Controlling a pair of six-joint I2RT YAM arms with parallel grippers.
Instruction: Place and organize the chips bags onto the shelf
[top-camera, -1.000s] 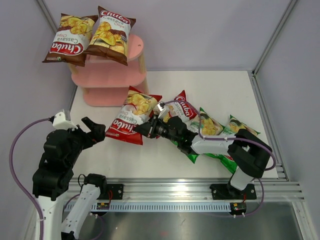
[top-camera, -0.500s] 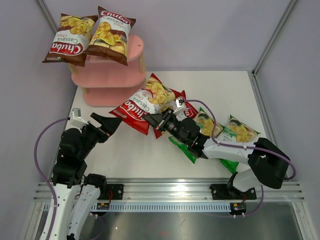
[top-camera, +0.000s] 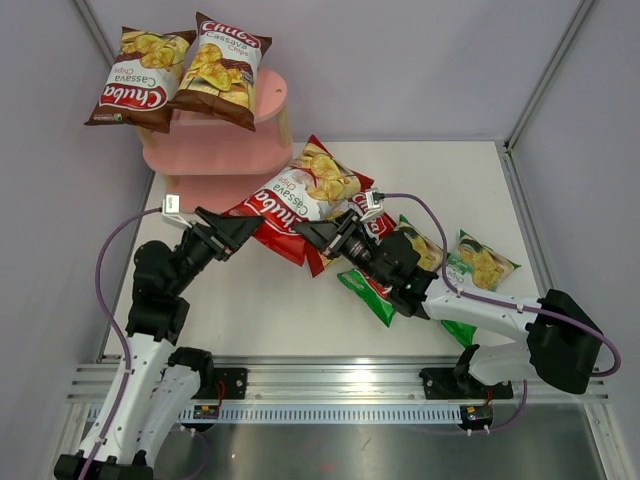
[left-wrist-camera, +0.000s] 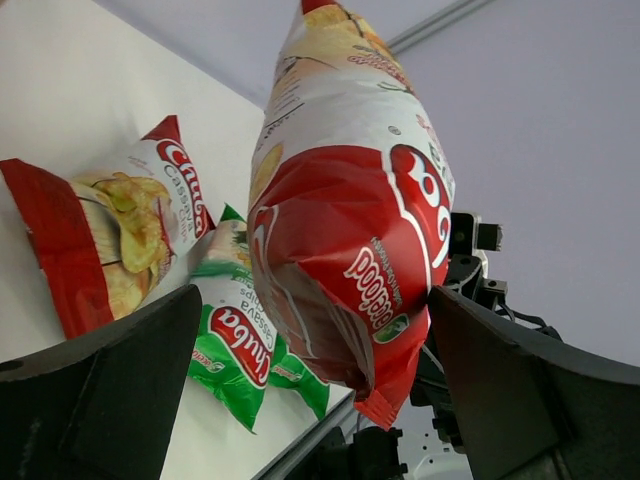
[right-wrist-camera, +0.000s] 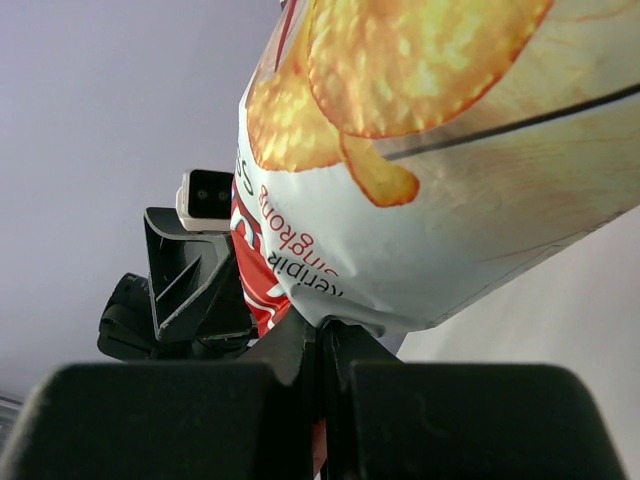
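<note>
White worktop (top-camera: 290, 310) is seen beneath a red-white chips bag (top-camera: 305, 188), held aloft with its lower edge pinched by the right tool (top-camera: 303, 233). The left tool (top-camera: 245, 233) is spread wide, the bag framed between its fingers without clear contact, and the pink shelf (top-camera: 215, 160) is seen just beyond both tools.

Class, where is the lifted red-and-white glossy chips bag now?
Top view, centre-left: the bag hangs in the right claw, beside the pink three-tier shelf.
</note>
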